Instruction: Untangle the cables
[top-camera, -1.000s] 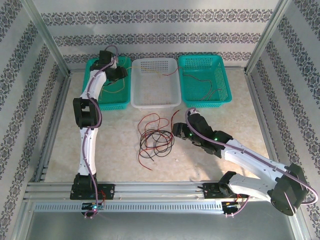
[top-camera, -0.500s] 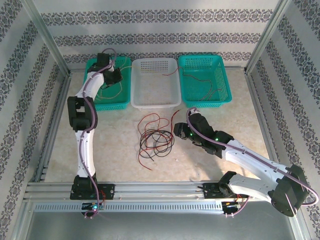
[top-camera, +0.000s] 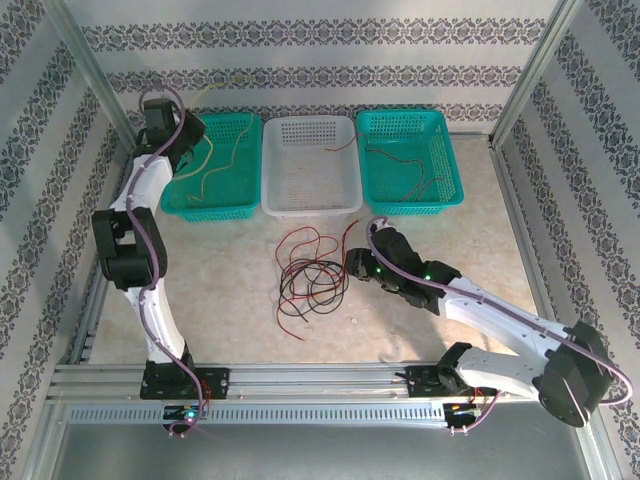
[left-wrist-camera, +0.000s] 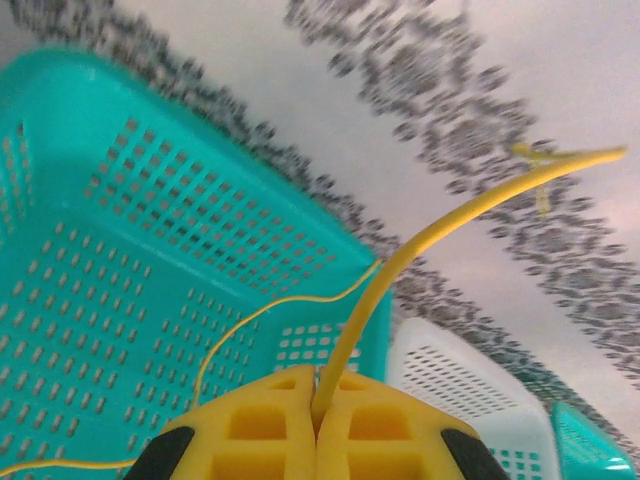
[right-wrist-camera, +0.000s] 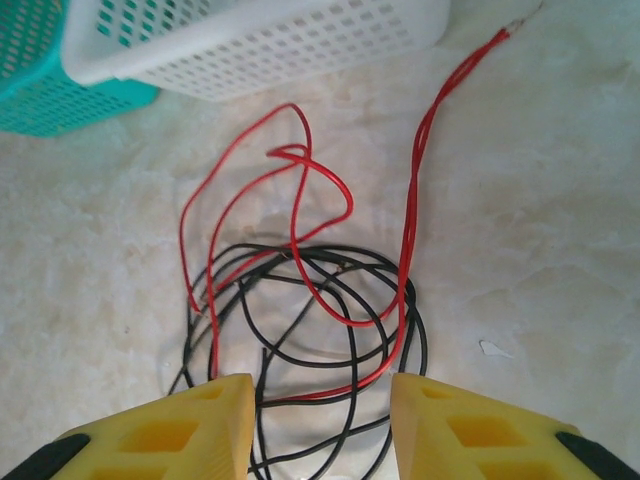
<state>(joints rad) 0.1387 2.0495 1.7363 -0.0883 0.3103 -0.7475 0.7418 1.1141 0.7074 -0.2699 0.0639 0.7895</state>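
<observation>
A tangle of red and black cables (top-camera: 310, 275) lies on the table in front of the white basket. In the right wrist view the same red and black cables (right-wrist-camera: 310, 290) spread just ahead of my right gripper (right-wrist-camera: 322, 425), which is open and hovers over their near edge. My right gripper (top-camera: 357, 262) sits just right of the tangle. My left gripper (left-wrist-camera: 317, 420) is shut on a yellow cable (left-wrist-camera: 430, 235) that rises from the closed jaws. The left gripper (top-camera: 183, 133) is raised over the left teal basket's far left corner, the yellow cable (top-camera: 215, 150) trailing into that basket.
Three baskets line the back: a left teal basket (top-camera: 225, 205), a white basket (top-camera: 312, 203) and a right teal basket (top-camera: 440, 170) holding red cables (top-camera: 415, 175). A thin cable end (top-camera: 342, 145) hangs over the white basket's right rim. Metal frame rails border the table.
The left arm has swung left and up from over the left teal basket to its far left corner, pulling the yellow cable out with it. The right arm has barely moved.
</observation>
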